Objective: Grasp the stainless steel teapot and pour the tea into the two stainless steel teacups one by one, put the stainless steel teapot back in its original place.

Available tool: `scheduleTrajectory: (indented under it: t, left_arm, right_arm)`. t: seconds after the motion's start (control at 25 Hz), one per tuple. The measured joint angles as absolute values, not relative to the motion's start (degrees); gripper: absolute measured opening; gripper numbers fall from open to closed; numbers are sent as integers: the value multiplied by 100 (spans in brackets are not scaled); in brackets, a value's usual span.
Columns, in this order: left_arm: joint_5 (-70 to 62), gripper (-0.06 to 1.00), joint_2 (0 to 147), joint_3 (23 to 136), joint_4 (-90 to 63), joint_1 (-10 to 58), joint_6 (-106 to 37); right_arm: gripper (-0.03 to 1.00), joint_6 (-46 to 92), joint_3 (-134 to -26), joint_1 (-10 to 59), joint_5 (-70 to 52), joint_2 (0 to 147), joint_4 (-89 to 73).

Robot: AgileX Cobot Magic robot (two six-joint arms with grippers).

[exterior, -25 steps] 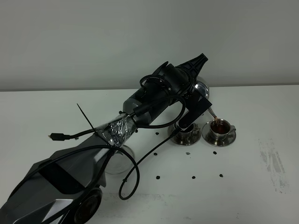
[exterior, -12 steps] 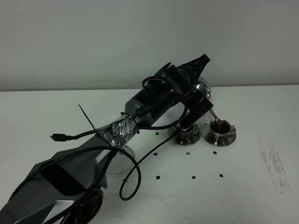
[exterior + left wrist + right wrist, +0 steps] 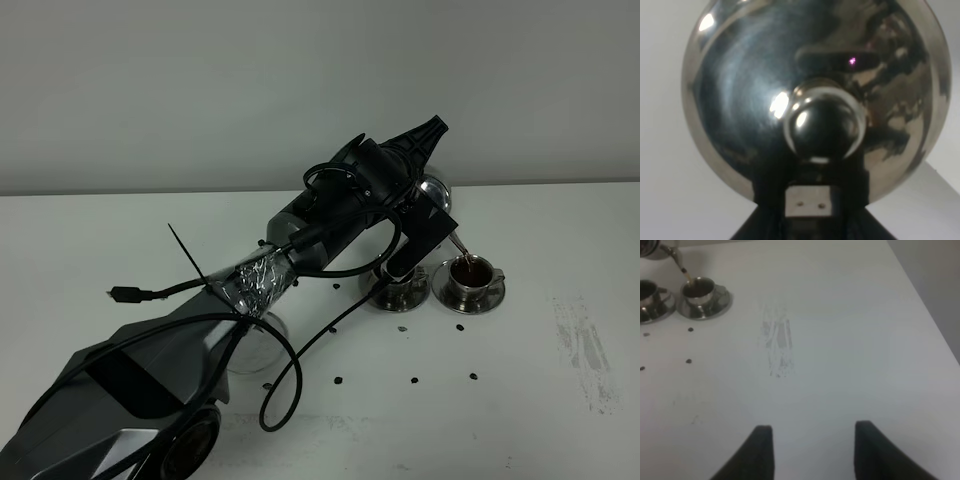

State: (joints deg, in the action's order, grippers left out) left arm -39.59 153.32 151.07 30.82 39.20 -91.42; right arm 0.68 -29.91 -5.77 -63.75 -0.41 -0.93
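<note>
My left gripper [image 3: 424, 214] is shut on the stainless steel teapot [image 3: 434, 188] and holds it tilted above the table. Its thin spout [image 3: 455, 241] pours a brown stream into the right teacup [image 3: 473, 272], which holds dark tea on its saucer. The left teacup [image 3: 401, 287] stands beside it, partly hidden by the gripper. In the left wrist view the teapot's lid and knob [image 3: 822, 125] fill the picture. The steel disc [image 3: 250, 356] lies near the table's front left, half hidden under my left arm. My right gripper [image 3: 815, 450] is open and empty, far right of both cups [image 3: 700, 290].
Several small dark dots [image 3: 413, 380] mark the white table in front of the cups. A grey scuff [image 3: 585, 350] lies at the right, also in the right wrist view [image 3: 777, 347]. Loose black cables [image 3: 290, 370] hang from the left arm. The table's right edge [image 3: 925, 310] is near.
The left wrist has shifted very slightly while the teapot stays tilted over the right cup. The stream still runs. The cups have not moved.
</note>
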Motion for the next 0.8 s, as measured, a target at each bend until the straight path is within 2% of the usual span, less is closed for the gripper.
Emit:
scheduleTrajectory:
  t: [0.64, 0.8]
  left_arm:
    - [-4543, 23, 15332, 15107, 2220, 3700, -8198]
    - [-4555, 23, 15314, 15107, 2024, 3643, -7575]
  right_arm:
    - [37, 68, -2991, -577, -6375, -41, -93]
    - [37, 68, -2991, -577, -6375, -41, -93]
